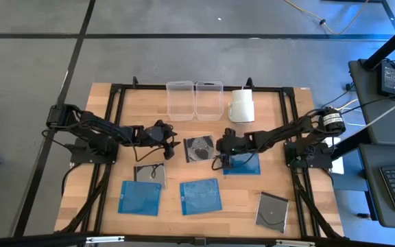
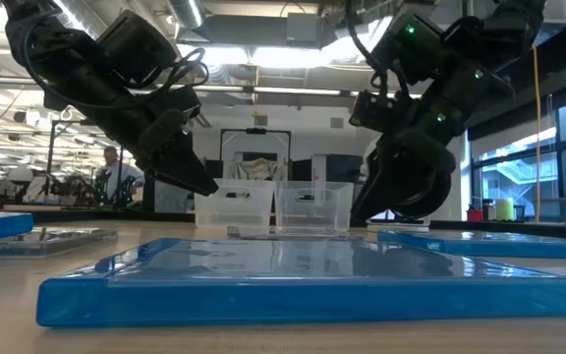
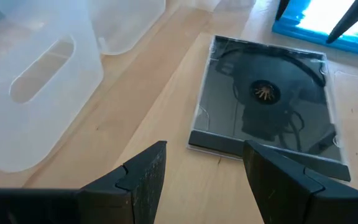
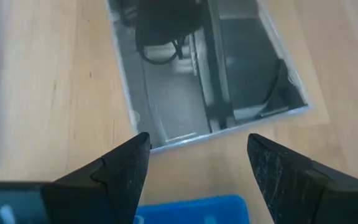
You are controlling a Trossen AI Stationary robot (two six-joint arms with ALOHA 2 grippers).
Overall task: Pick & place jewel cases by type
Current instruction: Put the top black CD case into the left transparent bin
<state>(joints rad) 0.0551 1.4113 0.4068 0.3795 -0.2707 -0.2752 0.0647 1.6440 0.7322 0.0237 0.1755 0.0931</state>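
Observation:
Six jewel cases lie flat on the wooden table. A dark case with a disc point(image 1: 199, 149) sits in the middle, between both grippers. My left gripper point(image 1: 173, 148) is open just left of it, and in the left wrist view that gripper point(image 3: 204, 171) stands short of the case's near edge point(image 3: 266, 106). My right gripper point(image 1: 219, 147) is open just right of it, above one edge of the same case point(image 4: 204, 68). A blue case point(image 1: 244, 165) lies under the right arm. Two more blue cases point(image 1: 140, 197) point(image 1: 201, 196) and two dark ones point(image 1: 149, 173) point(image 1: 273, 210) lie nearer the front.
Two clear bins point(image 1: 195, 100) stand side by side at the far edge, with a white roll point(image 1: 241, 106) to their right. The bins point(image 3: 36, 81) are close beside my left gripper. A blue case point(image 2: 312, 280) fills the low view's foreground. A black frame point(image 1: 115, 123) runs around the table.

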